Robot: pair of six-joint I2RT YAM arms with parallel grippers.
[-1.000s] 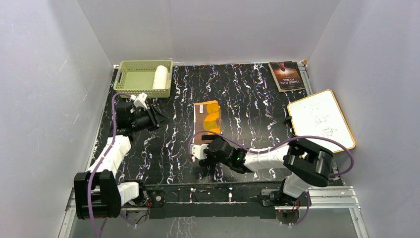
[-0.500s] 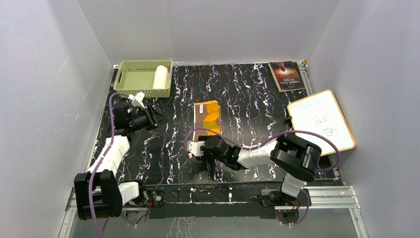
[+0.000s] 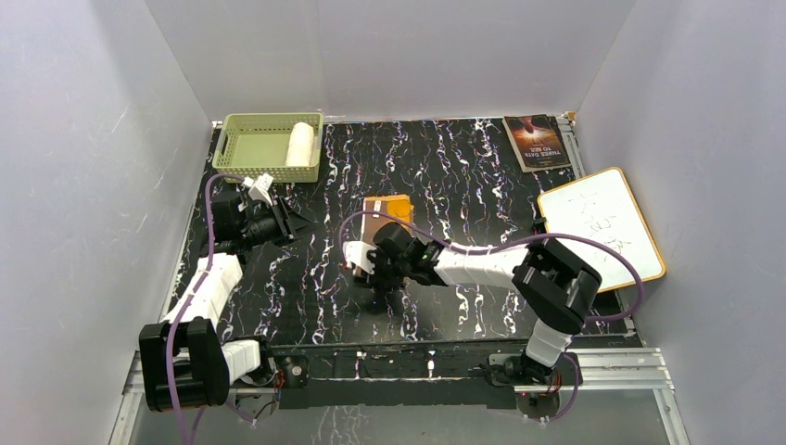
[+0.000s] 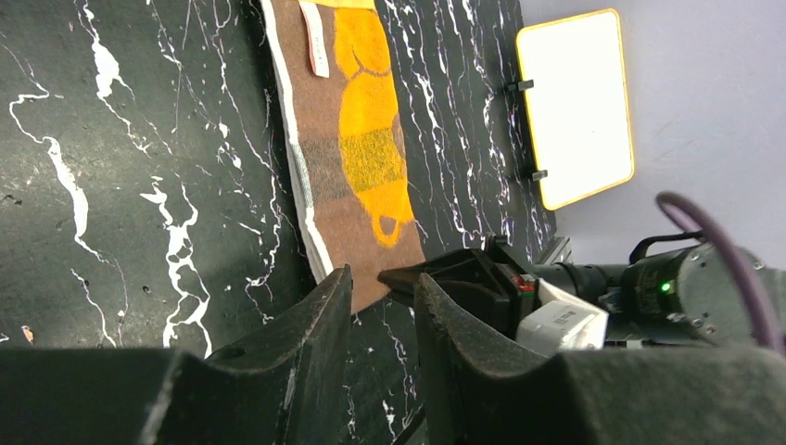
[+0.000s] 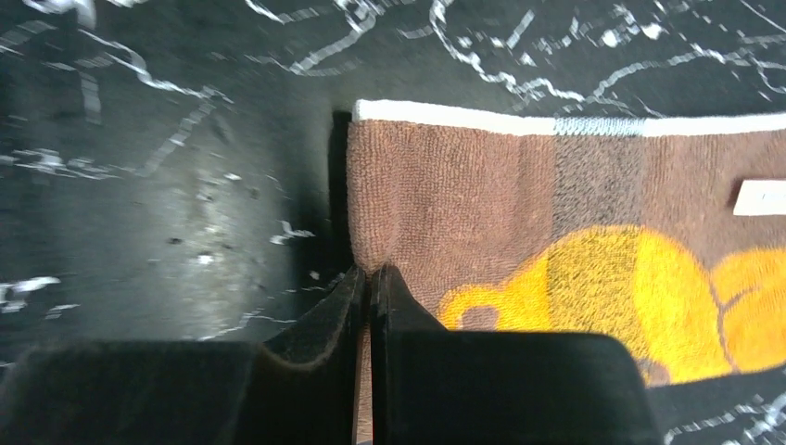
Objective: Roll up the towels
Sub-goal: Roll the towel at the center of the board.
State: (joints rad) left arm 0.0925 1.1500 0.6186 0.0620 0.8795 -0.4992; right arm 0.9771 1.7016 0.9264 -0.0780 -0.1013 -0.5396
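Pinching the near short edge of the bear towel [image 5: 556, 204], the right fingers [image 5: 400, 311] are pressing together with almost no gap, seemingly catching only a thin lip of cloth. The towel is lying flat mid-counter [image 3: 463, 185], while the cream towel [image 3: 299, 144] is sitting rolled in the green basket [image 3: 259, 171]. The left fingers [image 4: 310, 324] are hovering nearby, narrowly parted and holding nothing. With just 1 shallow bite, the edge is at risk of slipping free once rolling starts. Both corners are lying unguided, so the roll could skew into a cone. The smooth counter may let the towel slide instead of curling.
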